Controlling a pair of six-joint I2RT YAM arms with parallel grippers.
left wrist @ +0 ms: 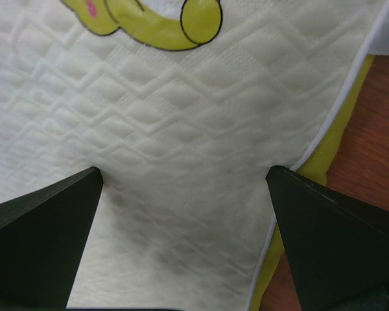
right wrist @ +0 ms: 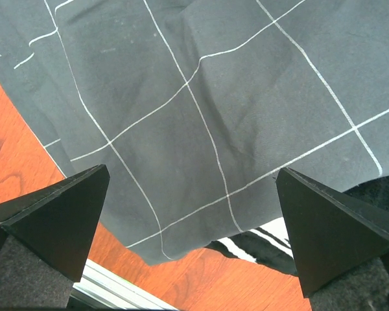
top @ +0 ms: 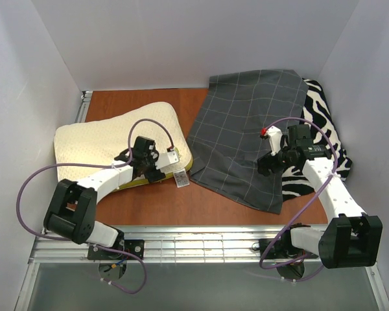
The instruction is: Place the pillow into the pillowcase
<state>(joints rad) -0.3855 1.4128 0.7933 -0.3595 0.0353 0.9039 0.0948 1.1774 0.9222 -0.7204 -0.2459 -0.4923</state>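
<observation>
**Surface.** The table [top: 159,204] is reddish-brown wood. A slotted metal rail [top: 201,241] runs along its near edge, where both arm bases are bolted. Purple cables [top: 26,188] loop off each arm.

**Room.** Plain white walls [top: 181,39] close the table in on the left, far and right sides.

**Pillow.** The pillow [top: 97,139] lies flat on the left half of the table, close to the left edge. Its cream quilted face is up and a yellow-green side band shows along its near-right edge. A yellow logo [left wrist: 162,26] is printed on the top face. A small white tag [top: 181,179] rests on the wood at the pillow's near-right corner.

**Pillowcase.** The pillowcase [top: 246,126] is spread on the right half, reaching from the far edge towards the near edge. It is rumpled but mostly flat. Its right side lies over a zebra-striped fabric [top: 323,123], which sits along the right edge. The pillow is outside the pillowcase, with a narrow strip of bare wood between them.

**Left gripper.** The left gripper [left wrist: 185,172] is over the pillow's near-right corner, jaws spread wide and holding nothing. One finger is over the quilted face and the other is over the yellow-green band. Contact with the pillow cannot be confirmed.

**Right gripper.** The right gripper [right wrist: 193,172] is above the pillowcase's near portion, close to its near hem. Its jaws are also spread wide and hold nothing. Zebra stripes and bare wood show just beyond the hem.
</observation>
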